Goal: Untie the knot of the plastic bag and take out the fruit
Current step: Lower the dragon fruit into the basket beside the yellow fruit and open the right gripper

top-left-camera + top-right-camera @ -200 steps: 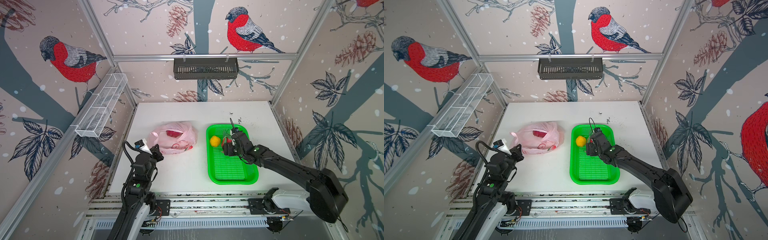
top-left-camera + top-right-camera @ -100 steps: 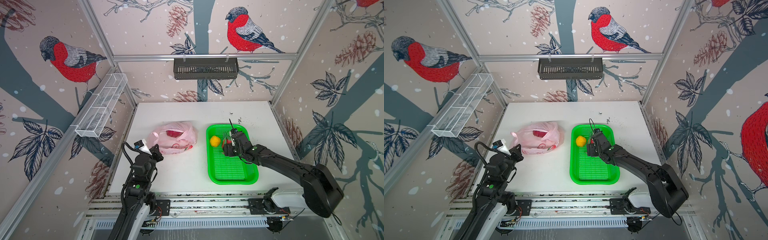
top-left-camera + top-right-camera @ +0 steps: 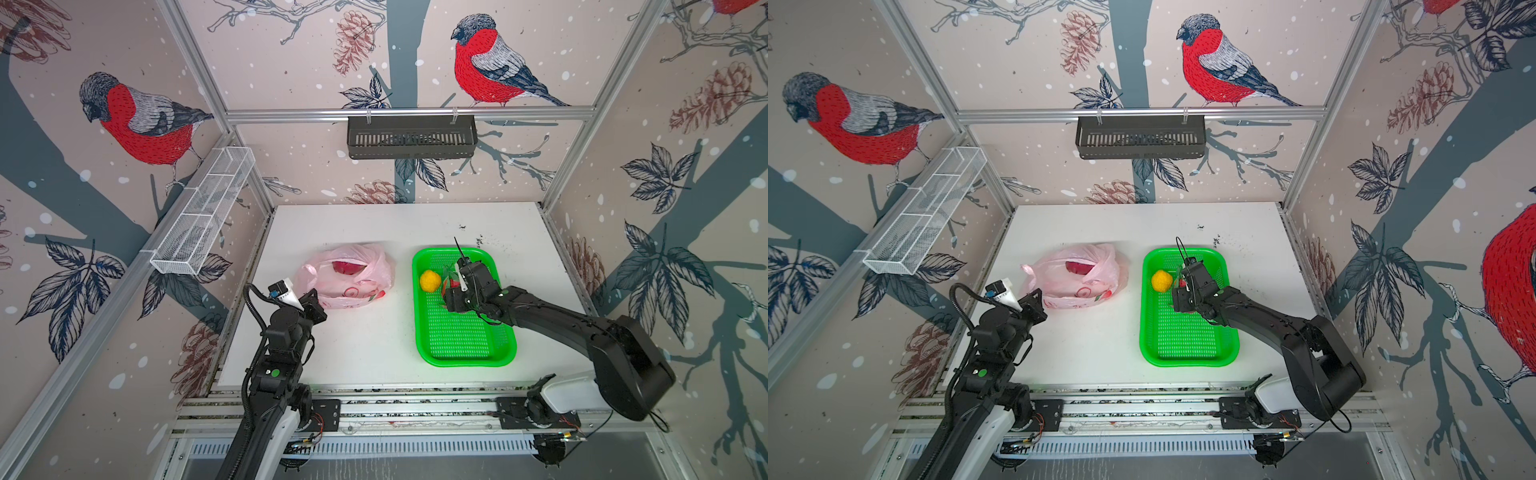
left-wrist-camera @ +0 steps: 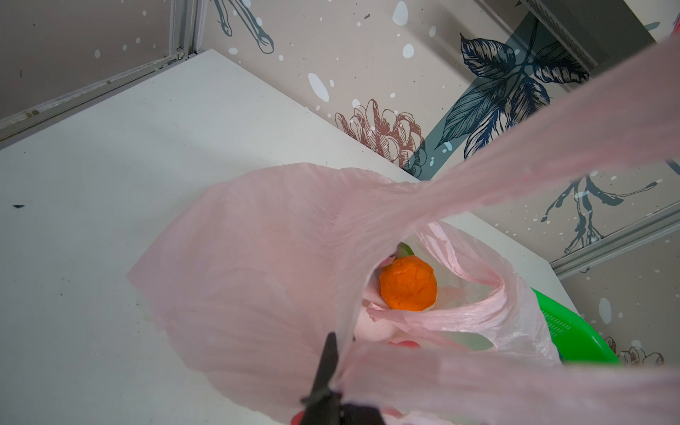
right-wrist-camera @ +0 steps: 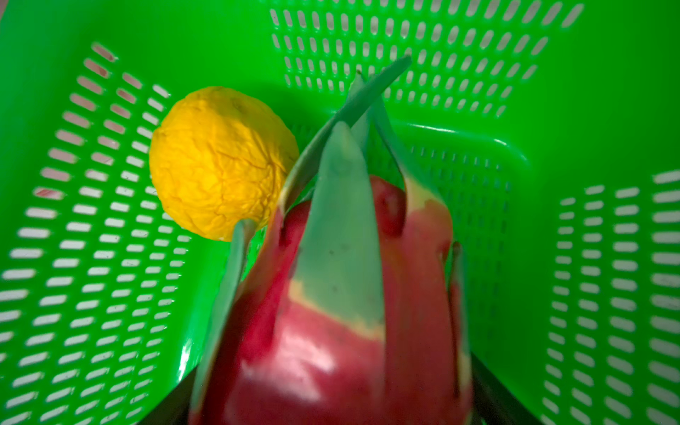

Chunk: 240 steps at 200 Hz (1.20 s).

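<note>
barely moved, right gripper [image 3: 454, 287] holds glossy dragon fruit [image 5: 331, 331] in perforated basket [image 3: 461, 338].

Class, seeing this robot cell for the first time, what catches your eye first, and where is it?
The bright green basket on the right of both top views stands out first, with a yellow ball in it and the right gripper holding a magenta dragon fruit over it. Left of it lies the pink plastic bag, one handle pinched by the shut left gripper, an orange ball showing inside.
</note>
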Available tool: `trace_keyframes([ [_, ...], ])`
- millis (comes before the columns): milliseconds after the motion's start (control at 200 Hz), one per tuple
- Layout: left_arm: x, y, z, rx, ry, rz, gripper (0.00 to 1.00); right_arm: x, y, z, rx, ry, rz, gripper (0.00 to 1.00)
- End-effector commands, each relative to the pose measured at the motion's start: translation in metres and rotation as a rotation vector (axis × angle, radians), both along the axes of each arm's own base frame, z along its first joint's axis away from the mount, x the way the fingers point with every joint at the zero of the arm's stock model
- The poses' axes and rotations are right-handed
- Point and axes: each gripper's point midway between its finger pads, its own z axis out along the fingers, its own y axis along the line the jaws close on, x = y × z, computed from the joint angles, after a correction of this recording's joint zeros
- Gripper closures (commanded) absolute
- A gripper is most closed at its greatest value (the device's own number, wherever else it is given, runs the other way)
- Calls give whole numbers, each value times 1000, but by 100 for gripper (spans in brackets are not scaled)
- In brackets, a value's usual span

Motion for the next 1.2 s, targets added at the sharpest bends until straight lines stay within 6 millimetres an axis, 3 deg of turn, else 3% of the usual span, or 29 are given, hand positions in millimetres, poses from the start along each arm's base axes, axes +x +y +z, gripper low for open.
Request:
trace_keyframes([
  [0,1,3,8,-5,-24,17,100,14,9,13,27,-65,16,55],
  [1197,-2,4,9,-7,-33,20,100,11,5,3,-9,-23,7,17],
])
